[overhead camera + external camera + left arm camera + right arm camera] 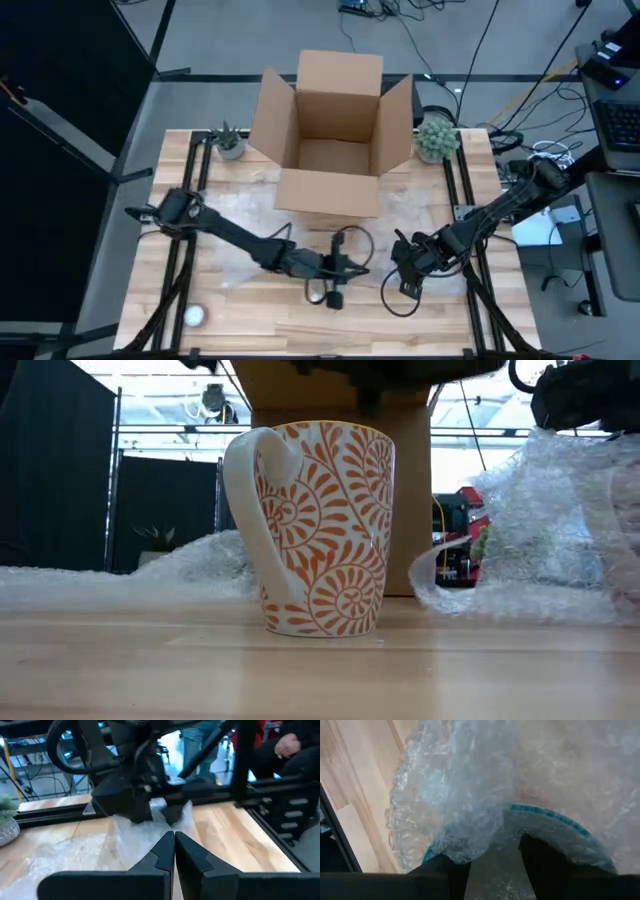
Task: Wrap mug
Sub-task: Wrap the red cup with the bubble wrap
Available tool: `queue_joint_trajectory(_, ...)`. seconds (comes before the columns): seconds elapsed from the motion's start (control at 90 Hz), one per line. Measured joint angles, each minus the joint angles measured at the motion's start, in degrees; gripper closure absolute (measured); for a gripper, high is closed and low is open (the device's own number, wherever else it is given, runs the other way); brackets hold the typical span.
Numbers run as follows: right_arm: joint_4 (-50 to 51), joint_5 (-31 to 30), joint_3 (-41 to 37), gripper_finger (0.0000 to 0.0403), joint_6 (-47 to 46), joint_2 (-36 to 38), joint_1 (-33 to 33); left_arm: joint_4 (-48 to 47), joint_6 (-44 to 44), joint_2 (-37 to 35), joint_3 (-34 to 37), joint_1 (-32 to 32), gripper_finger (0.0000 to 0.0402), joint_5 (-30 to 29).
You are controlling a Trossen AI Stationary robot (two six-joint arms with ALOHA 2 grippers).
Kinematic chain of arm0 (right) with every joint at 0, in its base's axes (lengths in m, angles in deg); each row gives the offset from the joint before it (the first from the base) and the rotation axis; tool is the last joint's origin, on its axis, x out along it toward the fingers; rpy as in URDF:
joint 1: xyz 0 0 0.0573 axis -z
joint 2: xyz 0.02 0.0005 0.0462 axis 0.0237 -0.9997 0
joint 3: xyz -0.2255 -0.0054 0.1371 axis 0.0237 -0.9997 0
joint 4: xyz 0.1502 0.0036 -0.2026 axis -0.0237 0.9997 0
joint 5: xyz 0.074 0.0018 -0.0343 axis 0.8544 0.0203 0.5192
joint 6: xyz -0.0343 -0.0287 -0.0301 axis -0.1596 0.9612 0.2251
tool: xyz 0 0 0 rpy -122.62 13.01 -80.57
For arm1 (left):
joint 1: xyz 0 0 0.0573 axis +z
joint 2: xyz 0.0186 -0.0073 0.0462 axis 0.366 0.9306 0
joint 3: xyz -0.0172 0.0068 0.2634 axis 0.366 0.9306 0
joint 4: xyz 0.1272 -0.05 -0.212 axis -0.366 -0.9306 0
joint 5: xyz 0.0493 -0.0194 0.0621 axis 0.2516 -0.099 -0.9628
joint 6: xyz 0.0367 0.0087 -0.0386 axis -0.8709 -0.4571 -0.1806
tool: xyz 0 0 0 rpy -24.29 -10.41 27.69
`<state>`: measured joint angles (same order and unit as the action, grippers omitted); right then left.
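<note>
A white mug [322, 528] with orange leaf patterns stands upright on its base on the wooden table, handle toward the low view's left. Clear bubble wrap [545, 530] lies spread behind it and rises in a bunch at one side. My right gripper [405, 268] is near the table's middle right, fingers apart at that raised wrap [470, 795]. My left gripper [175, 840] reaches in from the left to the table's middle [338, 268], fingers shut, pointing at the right gripper [150, 802]. A blue-edged curve [550, 815] shows through the wrap. My left gripper has its shut tips just above the bubble wrap [135, 837]; I cannot tell whether it touches it. My right gripper has a bunched part of the bubble wrap [492, 862] between its two parted fingers [442, 870], several layers gathered. The fingers slant down, and the bunched part [159, 804] is lifted off the table while the rest trails onto the wood.
An open cardboard box [335, 140] stands at the far middle, with a small potted plant on either side [229, 143] [436, 138]. A white round object [195, 316] lies near the front left corner. A seated person [287, 745] shows beyond the table's right side.
</note>
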<state>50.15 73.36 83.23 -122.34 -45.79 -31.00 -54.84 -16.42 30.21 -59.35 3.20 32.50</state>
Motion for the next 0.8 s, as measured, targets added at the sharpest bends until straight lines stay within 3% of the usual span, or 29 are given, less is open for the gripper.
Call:
queue_joint_trajectory(0.211, -0.3, -0.3, 0.0, 0.0245, -0.1, 0.0, 0.0, -0.1, 0.2, 8.0, -8.6, 2.9, 0.0401, 5.9)
queue_joint_trajectory(0.611, -1.7, -0.6, 0.0, 0.0245, -0.1, 0.0, 0.1, -0.1, 0.5, 18.8, -20.0, 4.0, 0.0401, 7.0)
queue_joint_trajectory(0.8, -1.2, -0.2, 0.5, 0.0245, -0.5, 0.0, 0.1, 0.2, 0.6, 20.9, -21.2, 4.0, 0.0401, 8.1)
